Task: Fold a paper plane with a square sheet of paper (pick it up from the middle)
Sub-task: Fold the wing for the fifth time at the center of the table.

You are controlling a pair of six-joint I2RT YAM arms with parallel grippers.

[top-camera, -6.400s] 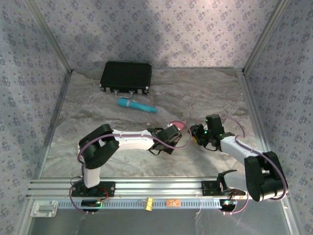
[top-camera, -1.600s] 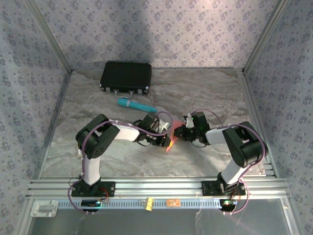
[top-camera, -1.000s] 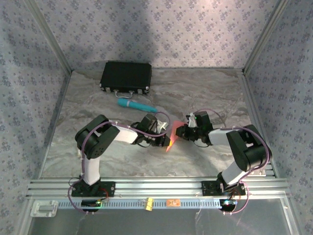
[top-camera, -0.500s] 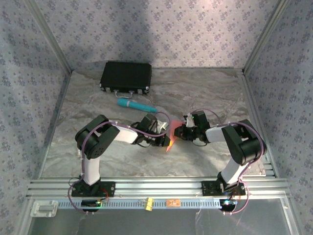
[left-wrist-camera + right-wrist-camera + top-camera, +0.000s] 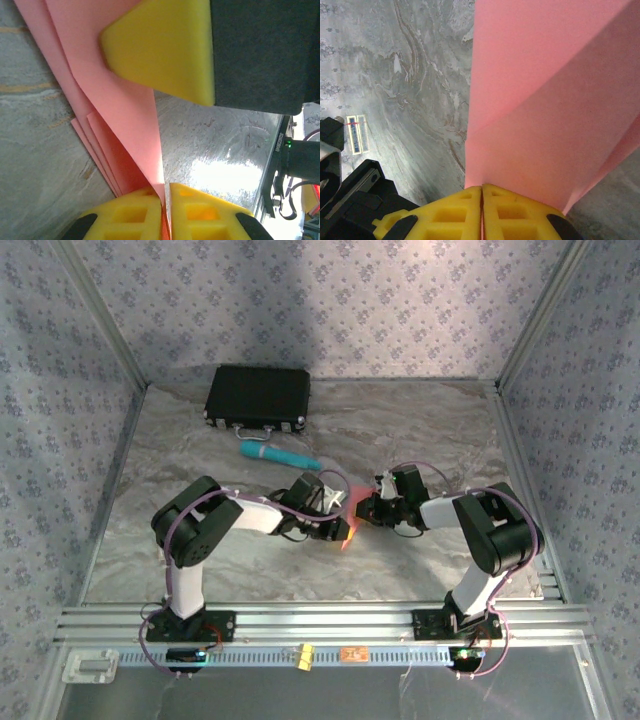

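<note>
Both arms reach in low over the middle of the tabletop [image 5: 440, 430], elbows bent and wrists turned toward each other. The left end effector [image 5: 333, 528] grips one edge of the folded pink paper [image 5: 347, 536], and the layers are pinched between its yellow fingers [image 5: 192, 205]. The right end effector [image 5: 368, 510] is clamped on the same paper from the opposite side. The paper sits between the two, near the tabletop's centre. A black case [image 5: 257, 395] and a teal cylinder [image 5: 280, 455] lie farther back.

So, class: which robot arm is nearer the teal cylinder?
Left. The left arm's wrist lies just in front of the teal cylinder's right end; the right arm sits farther right, beyond the folded pink paper.
</note>
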